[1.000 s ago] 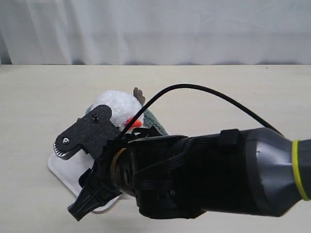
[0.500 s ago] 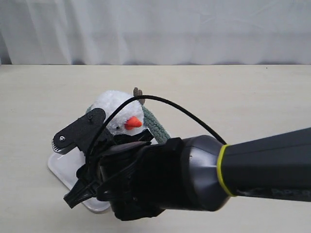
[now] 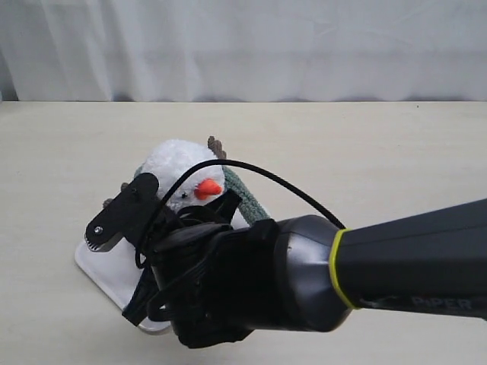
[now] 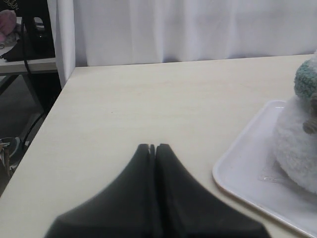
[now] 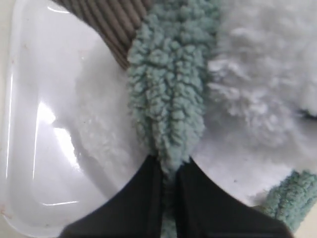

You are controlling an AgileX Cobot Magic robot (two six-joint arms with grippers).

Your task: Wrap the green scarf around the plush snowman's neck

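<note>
While on scarf [image 5: 168, 99], gripper [image 5: 170, 162] over tray [image 5: 34, 163]

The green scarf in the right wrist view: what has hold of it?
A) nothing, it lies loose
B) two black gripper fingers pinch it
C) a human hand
B: the right gripper is shut on the green scarf, with the fuzzy fabric squeezed between its jaws.

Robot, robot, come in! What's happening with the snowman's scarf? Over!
Right end effector shut on green scarf, against plush snowman. Left end effector shut, empty, near white tray. Nothing blocking in view.
</note>
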